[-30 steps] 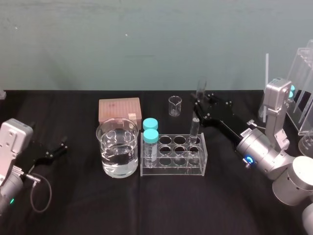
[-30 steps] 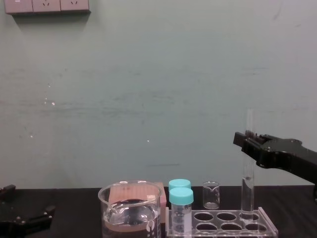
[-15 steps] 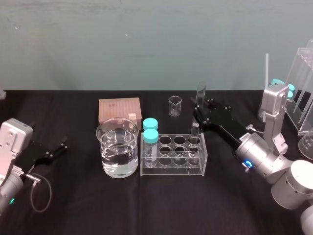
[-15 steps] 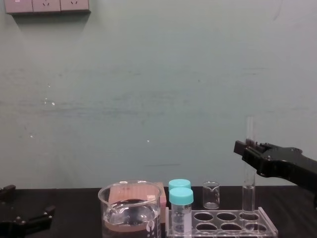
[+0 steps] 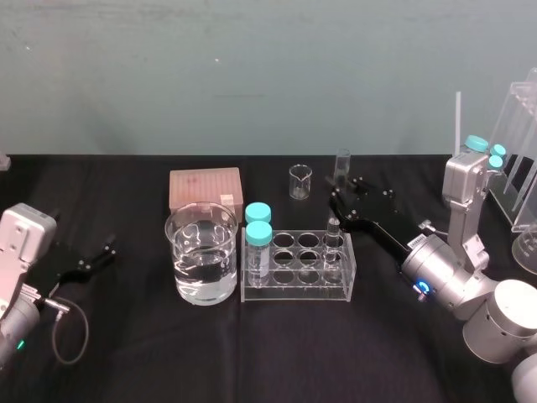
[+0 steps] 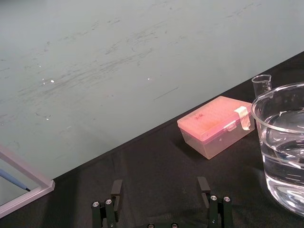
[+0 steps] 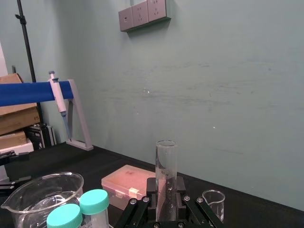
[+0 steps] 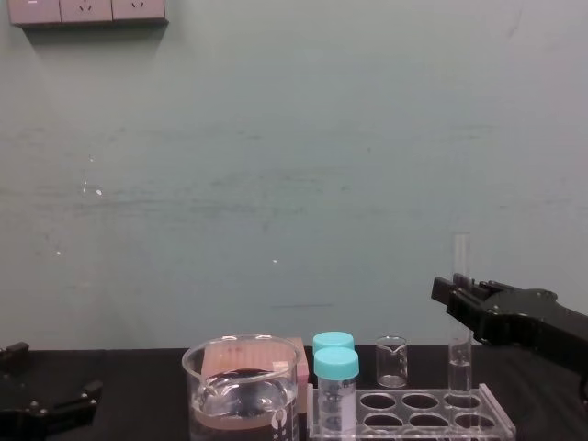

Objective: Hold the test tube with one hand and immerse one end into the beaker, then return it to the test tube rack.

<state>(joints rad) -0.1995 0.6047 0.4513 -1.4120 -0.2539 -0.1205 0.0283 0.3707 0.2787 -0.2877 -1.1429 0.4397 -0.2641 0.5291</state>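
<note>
My right gripper (image 5: 339, 198) (image 8: 453, 295) is shut on the test tube (image 5: 334, 238) (image 7: 166, 164), a long clear glass tube held upright. The tube's lower end (image 8: 459, 375) stands in the back right hole of the clear test tube rack (image 5: 295, 290) (image 8: 404, 424). Left of the rack sits the wide beaker (image 5: 201, 252) (image 8: 243, 386), partly filled with clear liquid. My left gripper (image 5: 107, 253) (image 6: 160, 190) rests open near the table's left edge, with nothing between its fingers.
Two teal-capped vials (image 5: 258, 229) stand in the rack's left holes. Behind are a tiny beaker (image 5: 299, 180) and a pink tip box (image 5: 205, 186). A clear acrylic stand (image 5: 522, 159) and more teal-capped vials (image 5: 485, 146) occupy the far right.
My right gripper has come down with the test tube, sinking its lower end deeper into the rack's back right hole. The left arm has not moved.
</note>
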